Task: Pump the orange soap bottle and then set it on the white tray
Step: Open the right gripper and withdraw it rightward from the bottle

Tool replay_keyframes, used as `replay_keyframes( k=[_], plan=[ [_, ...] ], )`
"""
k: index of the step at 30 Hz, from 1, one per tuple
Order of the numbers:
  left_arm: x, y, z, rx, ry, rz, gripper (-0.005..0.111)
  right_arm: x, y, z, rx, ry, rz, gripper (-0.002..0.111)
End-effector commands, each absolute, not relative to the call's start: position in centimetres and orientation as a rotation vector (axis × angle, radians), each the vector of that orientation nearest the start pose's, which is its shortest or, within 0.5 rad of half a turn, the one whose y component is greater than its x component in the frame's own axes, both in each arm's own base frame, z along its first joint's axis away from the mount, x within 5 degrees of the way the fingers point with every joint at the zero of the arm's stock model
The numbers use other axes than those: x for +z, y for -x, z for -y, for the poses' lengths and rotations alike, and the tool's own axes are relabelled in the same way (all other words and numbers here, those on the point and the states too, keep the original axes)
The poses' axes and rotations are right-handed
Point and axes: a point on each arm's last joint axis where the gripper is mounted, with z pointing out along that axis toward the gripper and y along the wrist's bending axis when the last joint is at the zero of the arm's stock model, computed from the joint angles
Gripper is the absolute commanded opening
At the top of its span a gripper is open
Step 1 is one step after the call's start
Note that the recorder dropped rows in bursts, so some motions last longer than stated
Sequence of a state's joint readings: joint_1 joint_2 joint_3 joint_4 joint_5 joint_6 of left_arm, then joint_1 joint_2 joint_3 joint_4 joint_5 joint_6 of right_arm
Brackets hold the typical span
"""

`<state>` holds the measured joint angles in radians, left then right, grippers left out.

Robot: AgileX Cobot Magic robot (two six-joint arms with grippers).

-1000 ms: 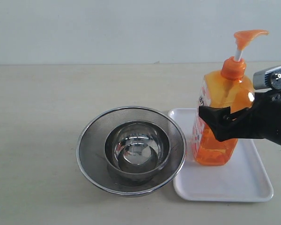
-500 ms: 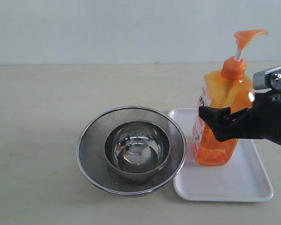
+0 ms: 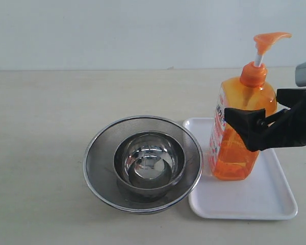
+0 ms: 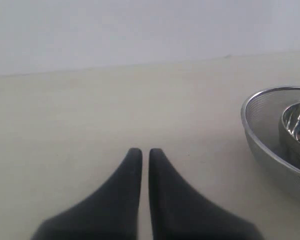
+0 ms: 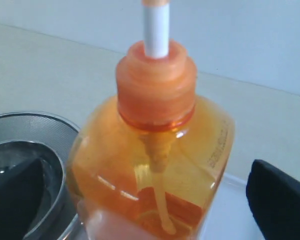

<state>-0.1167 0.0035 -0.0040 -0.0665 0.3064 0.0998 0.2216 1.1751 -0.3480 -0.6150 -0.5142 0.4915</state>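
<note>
The orange soap bottle (image 3: 233, 158) stands upright on the left part of the white tray (image 3: 255, 199), its pump head raised on the white stem. My right gripper (image 3: 255, 109) is open around the bottle's body at mid height, with one black finger in front of it and the other behind. The right wrist view shows the bottle (image 5: 155, 150) between the two fingers (image 5: 280, 200), with a gap on each side. My left gripper (image 4: 145, 152) is shut with nothing in it, low over the bare table and beside the strainer; the exterior view does not show it.
A round steel mesh strainer (image 3: 99, 168) with a steel bowl (image 3: 149, 163) inside sits left of the tray, its rim touching or overlapping the tray's left edge. The strainer's rim (image 4: 270, 135) also appears in the left wrist view. A pale wall stands behind the table.
My right gripper has drawn back a little to the right along the bottle's sides. The bottle has stayed upright on the tray.
</note>
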Motion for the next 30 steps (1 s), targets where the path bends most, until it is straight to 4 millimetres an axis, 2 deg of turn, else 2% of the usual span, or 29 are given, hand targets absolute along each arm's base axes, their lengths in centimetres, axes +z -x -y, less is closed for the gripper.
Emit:
replay_keyframes(
  k=[1,10,16,17,19,22,24,25,30],
  plan=[
    [18.6,-5.4,0.8,-0.073,-0.145,-1.784,0.005,23.3,-18.7,-7.0,0.402,0.474,-1.799,0.104],
    [18.6,-5.4,0.8,-0.073,-0.145,-1.784,0.005,25.7,-15.4,-6.1,0.364,0.481,-1.785,0.104],
    [18.6,-5.4,0.8,-0.073,-0.145,-1.784,0.005,26.9,-12.9,-6.1,0.446,0.481,-1.769,0.101],
    [18.6,-5.4,0.8,-0.073,-0.145,-1.784,0.005,27.0,-12.6,-6.1,0.461,0.491,-1.768,0.097],
    [18.6,-5.4,0.8,-0.073,-0.145,-1.784,0.005,27.2,-11.6,-6.3,0.497,0.532,-1.764,0.08],
    [18.6,-5.4,0.8,-0.073,-0.145,-1.784,0.005,27.5,-10.3,-6.9,0.617,0.577,-1.744,0.043],
    [18.6,-5.4,0.8,-0.073,-0.145,-1.784,0.005,27.7,-9.4,-7.4,0.692,0.648,-1.722,0.011],
    [18.6,-5.4,0.8,-0.073,-0.145,-1.784,0.005,27.7,-9.1,-7.6,0.725,0.673,-1.716,-0.001],
    [18.6,-5.4,0.8,-0.073,-0.145,-1.784,0.005,27.7,-8.6,-7.9,0.894,0.575,-1.788,0.001]
  ],
)
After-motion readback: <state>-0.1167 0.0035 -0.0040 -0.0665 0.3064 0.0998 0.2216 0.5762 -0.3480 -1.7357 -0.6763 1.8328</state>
